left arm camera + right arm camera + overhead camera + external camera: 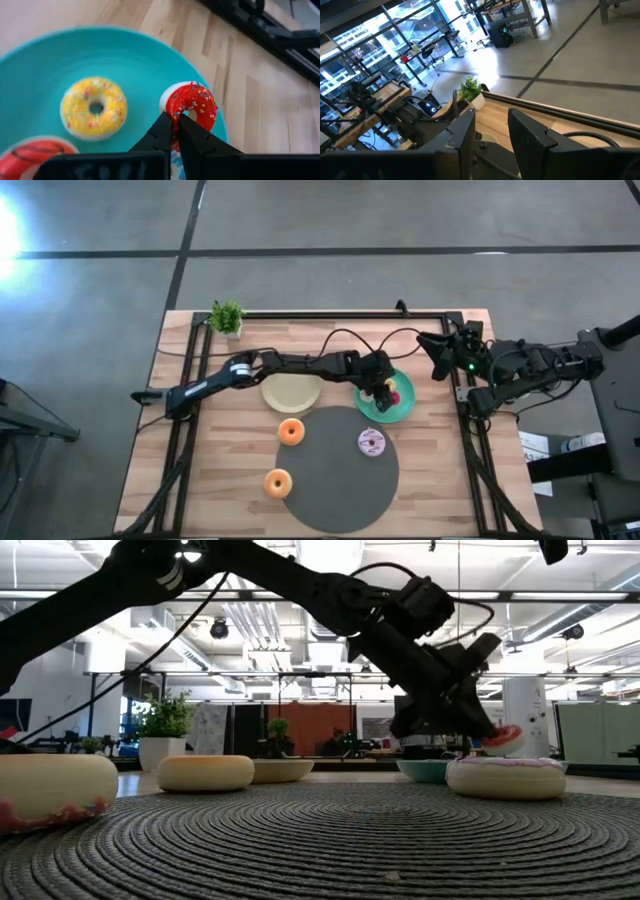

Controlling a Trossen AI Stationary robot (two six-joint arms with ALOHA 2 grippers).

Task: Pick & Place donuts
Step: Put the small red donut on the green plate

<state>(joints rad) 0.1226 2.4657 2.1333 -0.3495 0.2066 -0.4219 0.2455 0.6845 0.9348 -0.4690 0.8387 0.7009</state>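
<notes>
My left gripper [382,389] reaches across to the teal plate [403,409] and is shut on a red-iced donut with sprinkles [192,101]. On that plate lie a yellow donut [94,106] and another red donut [30,156], both flat on their undersides. Two orange donuts sit lower down: one [291,431] at the grey mat's edge, one [278,482] on the mat's left rim. A lilac-white donut [371,442] lies on the mat. My right gripper [492,135] waits open at the table's right edge [440,352]. My left gripper pinches the red donut's ring between its two fingers at the side nearest the wrist [176,114]. The fingers come slanting down from above and from the table's left. The donut [500,737] sits tilted in the hold, over the teal plate's right rim [425,770].
A cream plate [292,391] lies left of the teal one, under the left arm. The big grey round mat [340,480] fills the table's near middle. A small potted plant [227,317] stands at the far left corner. Black frame rails and cables run along the table's edges.
</notes>
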